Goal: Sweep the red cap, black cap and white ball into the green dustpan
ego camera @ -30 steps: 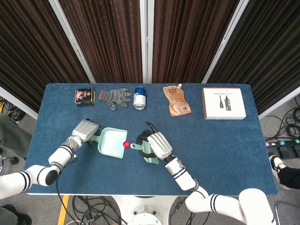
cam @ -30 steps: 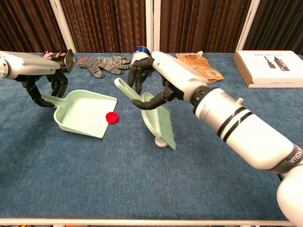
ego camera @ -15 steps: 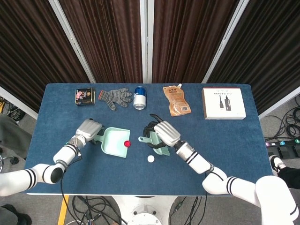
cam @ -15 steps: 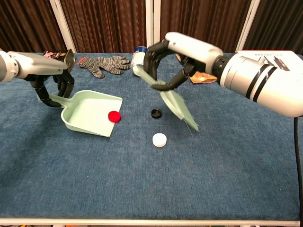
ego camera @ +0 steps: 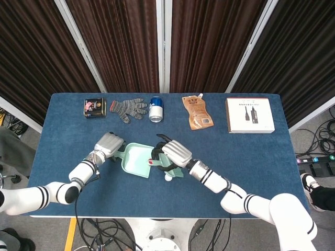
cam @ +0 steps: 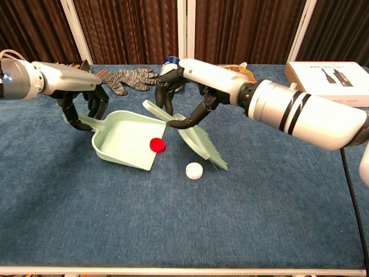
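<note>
**Brush down beside the dustpan, red cap at the lip**

My left hand (cam: pixel 81 107) has its fingers wrapped round the handle of the green dustpan (cam: pixel 124 138), which lies flat on the blue table (cam: pixel 173 231) with its open mouth facing three o'clock in the head view. My right hand (cam: pixel 184 86) has its fingers curled tight round the handle of the green brush (cam: pixel 199 144); the brush is tilted, its bristles reaching down to the cloth just off the dustpan's open edge.

The red cap (cam: pixel 156 145) sits right at the dustpan's lip, on its inner floor near the middle of the open edge. The white ball (cam: pixel 194 170) lies on the table at about five o'clock from the red cap in the chest view, just beside the bristle tips and outside the dustpan. I cannot make out the black cap in either view; my right hand and the brush cover the spot next to the pan.

Along the far edge of the table, from nine o'clock toward three o'clock in the head view, lie a small dark tin (ego camera: pixel 95 107), a grey glove (ego camera: pixel 128 109), a blue can (ego camera: pixel 156 109), an orange pouch (ego camera: pixel 197 112) and a white box (ego camera: pixel 249 115), all well apart from the dustpan.
</note>
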`<state>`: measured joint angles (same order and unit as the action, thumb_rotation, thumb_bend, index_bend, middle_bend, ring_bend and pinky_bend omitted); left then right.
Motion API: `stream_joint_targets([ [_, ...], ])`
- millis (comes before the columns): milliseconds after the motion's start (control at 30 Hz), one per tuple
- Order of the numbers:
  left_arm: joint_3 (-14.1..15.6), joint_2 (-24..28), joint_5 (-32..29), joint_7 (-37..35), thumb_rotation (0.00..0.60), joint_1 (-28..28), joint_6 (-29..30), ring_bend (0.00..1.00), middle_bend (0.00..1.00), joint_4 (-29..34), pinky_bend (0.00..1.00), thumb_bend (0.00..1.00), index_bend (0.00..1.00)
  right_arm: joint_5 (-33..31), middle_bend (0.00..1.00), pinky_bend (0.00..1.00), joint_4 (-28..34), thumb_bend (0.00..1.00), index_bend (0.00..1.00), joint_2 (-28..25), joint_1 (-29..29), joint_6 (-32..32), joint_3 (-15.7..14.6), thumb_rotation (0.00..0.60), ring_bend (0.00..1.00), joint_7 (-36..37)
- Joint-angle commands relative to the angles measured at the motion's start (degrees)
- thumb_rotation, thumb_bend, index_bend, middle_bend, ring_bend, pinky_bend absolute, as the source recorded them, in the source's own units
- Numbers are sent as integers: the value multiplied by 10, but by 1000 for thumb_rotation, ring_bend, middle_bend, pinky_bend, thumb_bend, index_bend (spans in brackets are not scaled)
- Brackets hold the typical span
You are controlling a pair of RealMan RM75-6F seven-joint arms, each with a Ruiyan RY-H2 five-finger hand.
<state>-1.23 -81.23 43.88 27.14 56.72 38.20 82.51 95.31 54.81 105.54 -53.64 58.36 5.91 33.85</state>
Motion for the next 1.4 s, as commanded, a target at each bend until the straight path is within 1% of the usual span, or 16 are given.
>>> stream_joint_targets([
  [33,2,-3,-7,6,600,7,2,341,508,4,250,392,551,-2,656,36,-4,563,790,14,6,15,-4,600,324,-14],
  [333,7,-9,-27,24,600,25,13,341,508,21,250,396,551,-18,659,36,-4,550,805,40,13,28,0,600,324,-45],
  [533,9,-14,-55,42,600,43,20,351,508,33,251,397,551,-29,665,36,4,547,813,50,16,37,8,600,327,-57],
  [933,9,-27,-97,44,600,75,11,352,509,41,252,396,551,-42,669,37,7,548,821,63,18,44,17,600,332,-72],
  [1267,23,-44,-109,64,600,86,39,351,508,36,255,396,551,-44,671,37,-12,547,824,94,17,62,25,600,334,-72],
  [1400,29,-46,-106,77,600,86,61,351,509,39,255,397,551,-41,672,37,-6,548,824,88,20,74,26,600,335,-64],
])
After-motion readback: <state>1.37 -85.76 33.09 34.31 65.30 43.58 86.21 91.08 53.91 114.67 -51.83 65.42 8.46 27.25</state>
